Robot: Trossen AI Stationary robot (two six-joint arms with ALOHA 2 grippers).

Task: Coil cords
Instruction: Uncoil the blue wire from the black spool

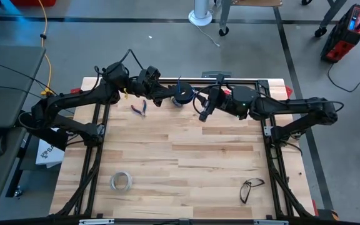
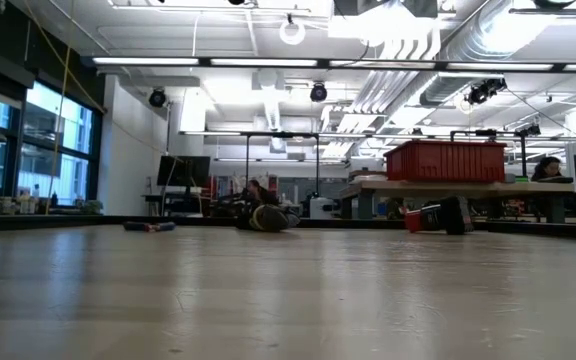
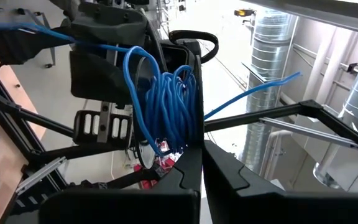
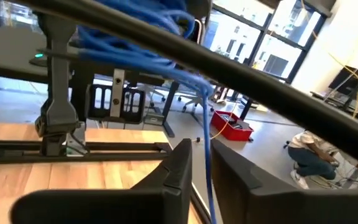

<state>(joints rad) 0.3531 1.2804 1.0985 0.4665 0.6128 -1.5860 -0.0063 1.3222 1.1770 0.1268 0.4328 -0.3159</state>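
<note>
The cords are one thin blue wire, wound in loose loops (image 3: pixel 166 106) around a small dark spool (image 1: pixel 181 95). It is held above the table's far middle. My left gripper (image 3: pixel 202 155) reaches in from the left and is shut on this bundle; a free wire end (image 3: pixel 260 90) sticks out sideways. My right gripper (image 4: pixel 202 163) faces it from the right (image 1: pixel 203 110). Its fingers stand a narrow gap apart, and one strand (image 4: pixel 206 146) hangs down from the coil (image 4: pixel 135 28) through that gap. I cannot tell whether they touch the strand. My left gripper pinches the wound bundle at its lower edge (image 3: pixel 182 144) between its two fingers. The fingers come in about level from the table's left. The coil stands up beyond the fingertips, lifted clear of the table, its loops slack.
Small pliers (image 1: pixel 138 108) lie on the wooden table just nearer than the left gripper. A whitish ring of tape (image 1: pixel 121 182) lies near the front left and a pair of glasses (image 1: pixel 250 189) near the front right. A yellow cable (image 1: pixel 45 50) hangs beyond the table's left side.
</note>
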